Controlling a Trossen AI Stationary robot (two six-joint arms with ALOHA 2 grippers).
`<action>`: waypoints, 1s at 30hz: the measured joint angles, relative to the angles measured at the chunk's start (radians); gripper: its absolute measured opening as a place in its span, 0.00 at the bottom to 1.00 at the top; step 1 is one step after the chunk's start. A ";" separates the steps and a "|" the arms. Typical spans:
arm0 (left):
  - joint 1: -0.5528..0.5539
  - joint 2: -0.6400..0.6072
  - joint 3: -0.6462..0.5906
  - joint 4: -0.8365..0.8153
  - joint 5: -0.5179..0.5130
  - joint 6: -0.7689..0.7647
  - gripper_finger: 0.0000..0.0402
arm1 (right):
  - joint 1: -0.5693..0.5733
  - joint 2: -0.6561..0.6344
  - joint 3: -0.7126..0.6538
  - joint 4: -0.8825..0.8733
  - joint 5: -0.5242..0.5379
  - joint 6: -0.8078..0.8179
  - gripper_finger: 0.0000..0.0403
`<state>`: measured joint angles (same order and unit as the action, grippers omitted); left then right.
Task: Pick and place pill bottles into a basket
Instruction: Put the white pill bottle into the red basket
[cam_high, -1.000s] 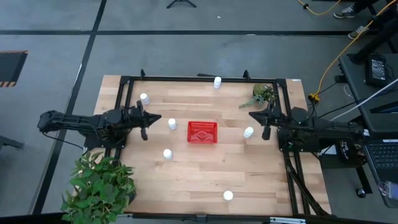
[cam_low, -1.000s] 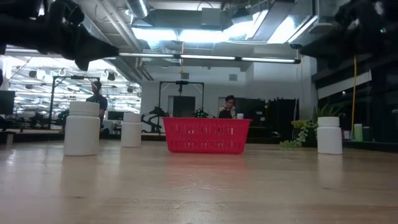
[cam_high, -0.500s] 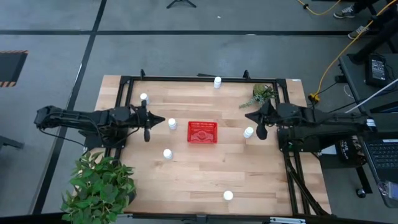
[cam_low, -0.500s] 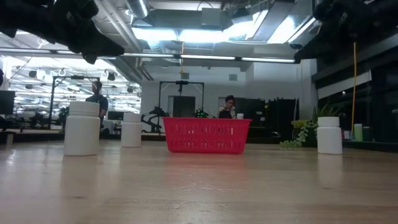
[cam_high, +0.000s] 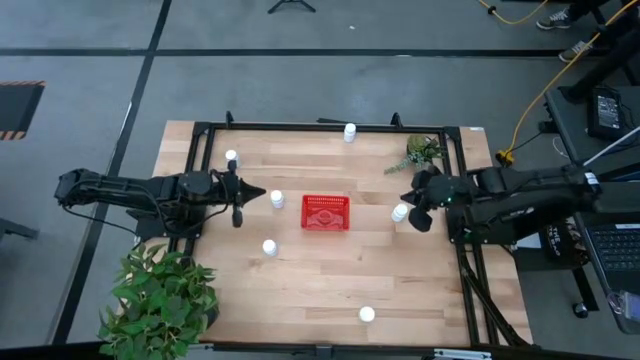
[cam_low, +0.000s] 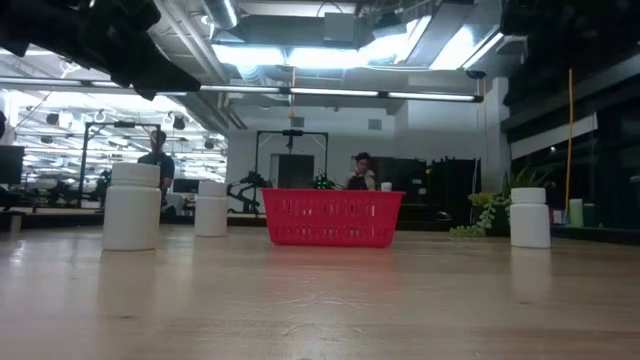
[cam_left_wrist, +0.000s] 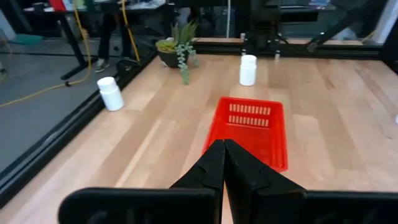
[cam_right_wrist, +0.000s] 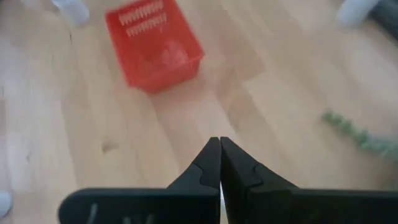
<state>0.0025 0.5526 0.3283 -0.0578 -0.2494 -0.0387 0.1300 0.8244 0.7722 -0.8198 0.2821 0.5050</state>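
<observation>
The red basket (cam_high: 325, 213) (cam_left_wrist: 252, 130) (cam_right_wrist: 154, 43) stands on its base at the table's middle. Several white pill bottles stand upright around it: one at the far edge (cam_high: 349, 131), three on the left (cam_high: 277, 199) (cam_high: 269, 247), one right of the basket (cam_high: 400, 212), one near the front edge (cam_high: 367, 315). My left gripper (cam_high: 258, 193) (cam_left_wrist: 224, 149) hangs shut above the table, left of the basket, pointing at it. My right gripper (cam_high: 412, 205) (cam_right_wrist: 219, 146) is shut, tipped downward, above and beside the right bottle.
A leafy potted plant (cam_high: 160, 300) stands at the near left corner. A green sprig (cam_high: 425, 152) lies at the far right. A black frame rail (cam_high: 200, 170) runs round the table. In the low view, people (cam_low: 360, 170) are in the room behind.
My right gripper has sunk slightly, tipped from nearly level to slanting down, and swung a little toward the table's near edge, staying shut. My left gripper moved slightly toward the basket at first, then held still. The bottles and basket have not moved.
</observation>
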 joint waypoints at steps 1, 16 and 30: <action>0.000 0.000 0.000 0.000 -0.003 0.000 0.01 | 0.021 0.012 0.008 -0.006 0.000 0.017 0.00; 0.000 0.000 0.000 -0.007 -0.003 0.000 0.02 | 0.183 0.070 0.067 -0.235 0.169 0.275 0.04; 0.000 0.000 0.000 -0.007 -0.004 0.071 0.01 | 0.183 0.070 0.067 -0.216 0.136 0.318 0.05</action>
<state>0.0025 0.5526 0.3283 -0.0647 -0.2531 0.0319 0.3130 0.8944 0.8394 -1.0363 0.4179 0.8231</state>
